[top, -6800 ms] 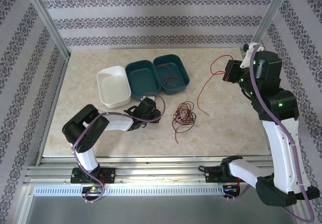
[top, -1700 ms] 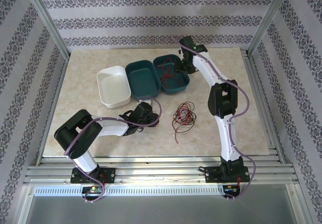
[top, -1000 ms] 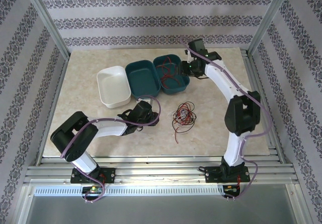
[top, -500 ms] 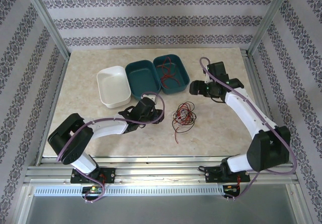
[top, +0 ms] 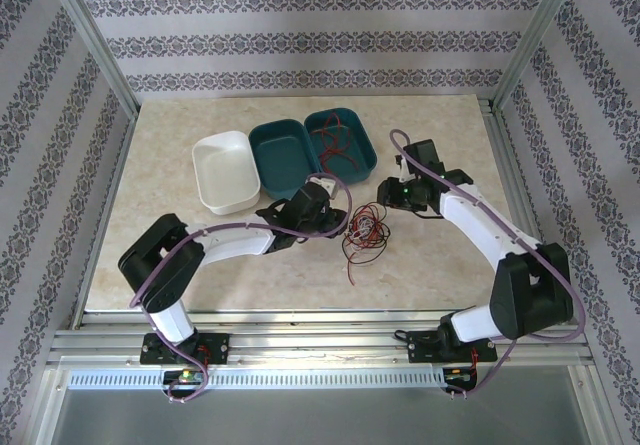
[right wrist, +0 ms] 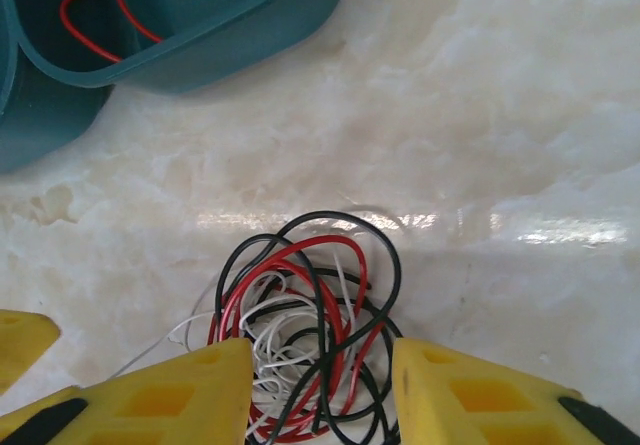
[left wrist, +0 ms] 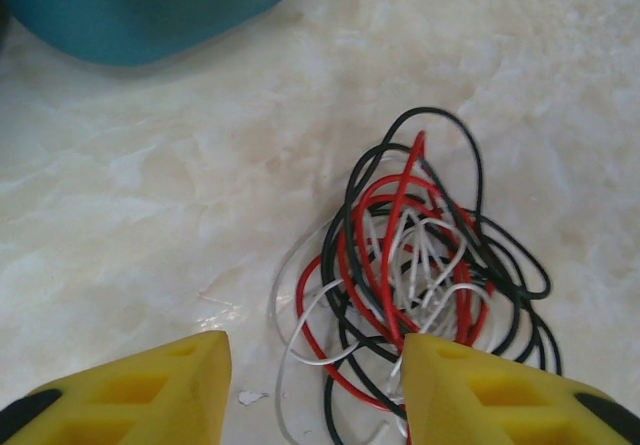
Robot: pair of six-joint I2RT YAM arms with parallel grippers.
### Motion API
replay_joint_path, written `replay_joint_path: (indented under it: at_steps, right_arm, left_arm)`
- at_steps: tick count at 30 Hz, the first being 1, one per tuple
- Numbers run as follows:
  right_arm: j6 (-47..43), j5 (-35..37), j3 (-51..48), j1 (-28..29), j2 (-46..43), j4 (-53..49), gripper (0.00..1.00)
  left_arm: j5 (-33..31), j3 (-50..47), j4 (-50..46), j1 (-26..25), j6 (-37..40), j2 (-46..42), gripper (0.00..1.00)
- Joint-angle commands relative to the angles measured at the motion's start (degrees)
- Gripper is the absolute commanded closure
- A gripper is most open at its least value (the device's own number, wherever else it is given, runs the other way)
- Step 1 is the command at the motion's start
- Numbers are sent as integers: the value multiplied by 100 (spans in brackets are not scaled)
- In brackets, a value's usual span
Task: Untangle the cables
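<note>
1. Cables (top: pixel 365 230) bundled on the surface (top: pixel 280 277), between left gripper (top: pixel 338 217) and right gripper (top: pixel 388 197).
2. Jaws of both apart, clamped on nothing; bundle's near edge hidden behind yellow fingers (left wrist: pixel 490 390) in both wrist views.
3. Compared with half a second ago: both grippers closer to the bundle, left one shifted rightward.

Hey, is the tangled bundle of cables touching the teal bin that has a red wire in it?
Apart. The right wrist view shows a band of bare table between the cables and the teal bin.
</note>
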Motion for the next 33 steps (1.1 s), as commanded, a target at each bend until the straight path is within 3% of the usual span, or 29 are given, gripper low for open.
replay_joint_path:
  at_steps: [1, 9, 33]
  right_arm:
    - [372, -73, -16, 223, 139, 66, 59]
    - [872, 185, -86, 842, 547, 316, 67]
    - [1236, 453, 305, 1158, 1605, 643, 81]
  left_arm:
    - [-171, 28, 150, -70, -148, 186, 55]
    - [-213, -166, 499, -52, -460, 301, 55]
    - [106, -419, 782, -52, -668, 491, 57]
